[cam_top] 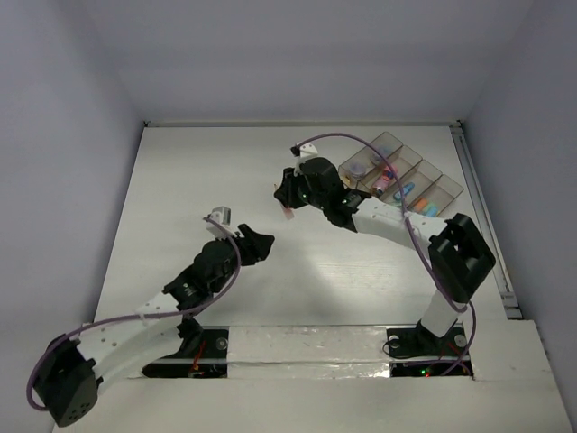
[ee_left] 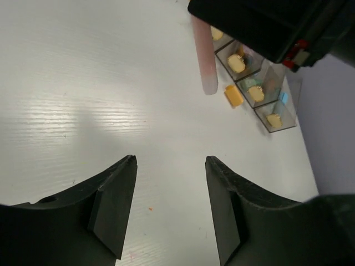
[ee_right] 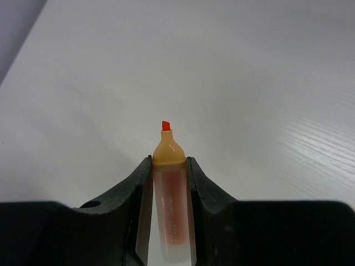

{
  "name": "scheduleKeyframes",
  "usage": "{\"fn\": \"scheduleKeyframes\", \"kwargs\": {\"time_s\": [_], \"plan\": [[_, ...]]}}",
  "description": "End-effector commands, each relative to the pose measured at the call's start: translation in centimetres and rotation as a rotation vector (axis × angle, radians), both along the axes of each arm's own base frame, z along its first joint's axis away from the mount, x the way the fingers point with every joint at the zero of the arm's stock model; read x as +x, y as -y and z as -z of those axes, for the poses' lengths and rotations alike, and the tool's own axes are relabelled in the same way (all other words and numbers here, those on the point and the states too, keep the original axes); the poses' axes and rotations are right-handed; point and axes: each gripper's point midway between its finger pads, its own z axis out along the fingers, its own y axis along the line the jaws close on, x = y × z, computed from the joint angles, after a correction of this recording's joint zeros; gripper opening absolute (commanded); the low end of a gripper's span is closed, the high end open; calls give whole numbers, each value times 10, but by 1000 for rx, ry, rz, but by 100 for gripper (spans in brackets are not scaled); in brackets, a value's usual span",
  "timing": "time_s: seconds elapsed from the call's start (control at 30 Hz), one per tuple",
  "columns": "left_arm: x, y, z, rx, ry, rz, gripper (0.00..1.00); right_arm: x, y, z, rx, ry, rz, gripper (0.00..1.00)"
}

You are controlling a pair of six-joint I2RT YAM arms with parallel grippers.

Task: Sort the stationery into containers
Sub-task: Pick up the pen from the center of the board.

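Observation:
My right gripper point(ee_right: 169, 162) is shut on an uncapped orange marker point(ee_right: 169, 205), its red tip pointing away from the wrist camera. In the top view this gripper point(cam_top: 286, 193) hangs over the table's middle, left of the smoky divided tray point(cam_top: 448, 190), with the marker point(cam_top: 288, 213) sticking down. The left wrist view shows the same marker point(ee_left: 204, 61) held above the table. The tray point(ee_left: 292, 90) holds several colourful markers and small tubs. My left gripper point(ee_left: 169, 162) is open and empty over bare table; in the top view it point(cam_top: 261, 244) is left of and nearer than the right gripper.
A small orange cap point(ee_left: 233, 95) lies on the table beside the tray. A metal rail point(cam_top: 487, 225) runs along the table's right edge. White walls enclose the far, left and right sides.

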Motion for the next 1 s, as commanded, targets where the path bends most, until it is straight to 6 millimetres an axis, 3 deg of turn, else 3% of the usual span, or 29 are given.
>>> {"fn": "scheduleKeyframes", "kwargs": {"time_s": [0.0, 0.23, 0.4, 0.6, 0.97], "plan": [[12, 27, -45, -115, 101, 59, 50, -7, -13, -19, 144, -4, -1, 0], [27, 52, -58, -151, 111, 98, 53, -22, -14, -16, 192, -31, -43, 0], [40, 59, -51, -135, 91, 87, 54, -33, -17, -25, 245, -39, -80, 0], [51, 67, -46, -127, 76, 97, 48, -40, -13, -30, 290, -38, -74, 0], [62, 77, -56, -76, 102, 116, 40, -47, -8, -51, 360, -26, -70, 0]]}}
